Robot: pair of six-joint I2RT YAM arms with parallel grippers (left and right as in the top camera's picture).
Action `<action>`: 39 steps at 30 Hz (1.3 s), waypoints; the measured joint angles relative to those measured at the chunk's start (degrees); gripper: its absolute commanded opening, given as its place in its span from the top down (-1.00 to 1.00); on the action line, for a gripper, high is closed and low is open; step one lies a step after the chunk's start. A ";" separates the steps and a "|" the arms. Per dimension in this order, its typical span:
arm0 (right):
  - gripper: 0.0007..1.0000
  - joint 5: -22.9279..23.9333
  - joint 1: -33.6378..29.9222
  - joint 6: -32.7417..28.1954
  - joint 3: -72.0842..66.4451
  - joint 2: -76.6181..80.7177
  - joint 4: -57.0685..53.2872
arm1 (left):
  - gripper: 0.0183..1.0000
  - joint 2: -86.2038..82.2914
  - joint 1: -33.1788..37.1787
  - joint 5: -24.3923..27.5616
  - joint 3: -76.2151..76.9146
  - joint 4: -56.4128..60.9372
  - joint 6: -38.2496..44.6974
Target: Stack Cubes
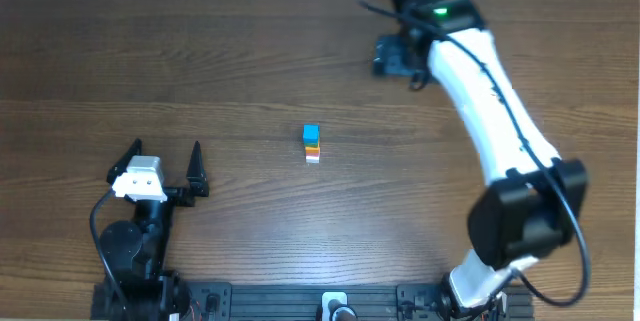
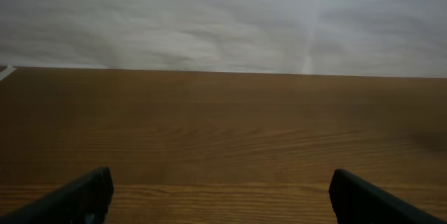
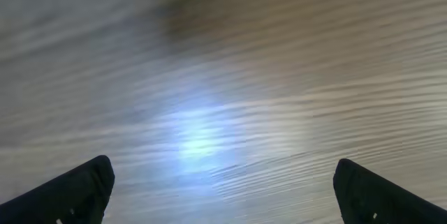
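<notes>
At the middle of the counter (image 1: pixel 150 61), a three-cube stack (image 1: pixel 312 145) looks finished; both arms' jaws gape empty.

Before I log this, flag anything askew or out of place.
Nothing stands out: the cube stack looks neatly aligned mid-table, blue on orange on white, with the left gripper and right gripper open, away from it.

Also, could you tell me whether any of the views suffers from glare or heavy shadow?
Right wrist view: a bright, pale glare patch on the table, with a darker shaded band farther off. Left wrist view: soft, even light on the wood, no glare. Top view: even light, and the cube stack stands clear of any hot spot.
</notes>
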 measured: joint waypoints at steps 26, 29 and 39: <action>-0.98 -9.57 -12.57 -14.19 -70.42 -83.76 49.03 | -1.00 -0.11 0.00 0.00 0.00 0.02 0.00; -0.98 -12.37 -12.57 -13.79 -75.67 -90.68 49.48 | -1.00 -0.11 0.00 0.00 0.00 0.00 0.00; -0.99 -14.29 -13.16 -12.20 -89.02 -104.76 51.67 | -1.00 -0.11 0.00 0.00 0.00 0.02 0.00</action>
